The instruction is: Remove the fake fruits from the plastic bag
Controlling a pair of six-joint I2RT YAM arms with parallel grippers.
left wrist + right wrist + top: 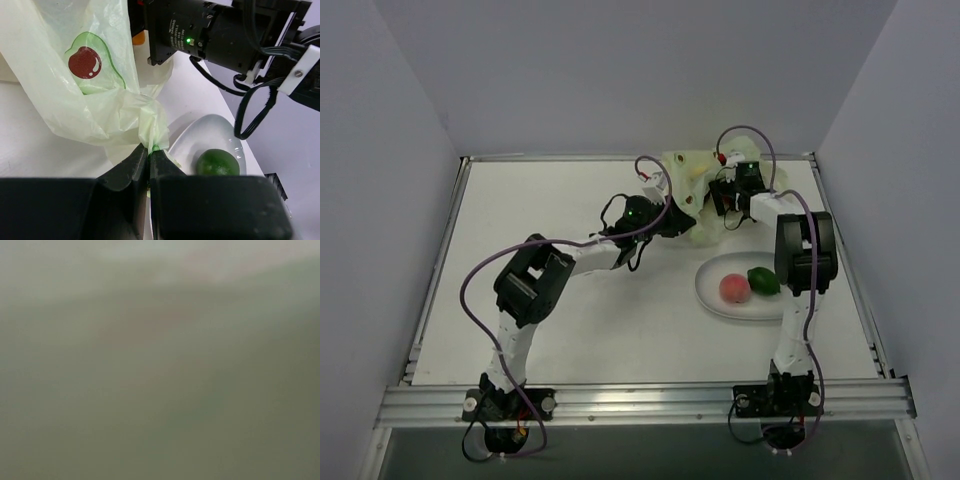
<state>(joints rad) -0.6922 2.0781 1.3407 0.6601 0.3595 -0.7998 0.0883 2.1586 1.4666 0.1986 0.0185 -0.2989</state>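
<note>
Over at the far edge of the table [570, 325], the plastic bag [692, 178] sits slumped: thin, floppy film that'll fold if pushed. Left gripper [149, 154] is clamped on a twisted bunch of it, seems the right spot to hold. Right gripper [730, 192] is buried in the bag, its camera all green blur, so can't tell if it's gripping anything. Pink peach [734, 289] and green fruit [763, 280] sit on the plate [712, 275]; glossy, probably slippery.

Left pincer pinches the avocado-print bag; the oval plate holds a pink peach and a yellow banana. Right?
No banana: top view shows a green oval toy fruit beside the pink toy peach on the pale oval plate. Left pincer pinches the avocado-print plastic bag.
</note>
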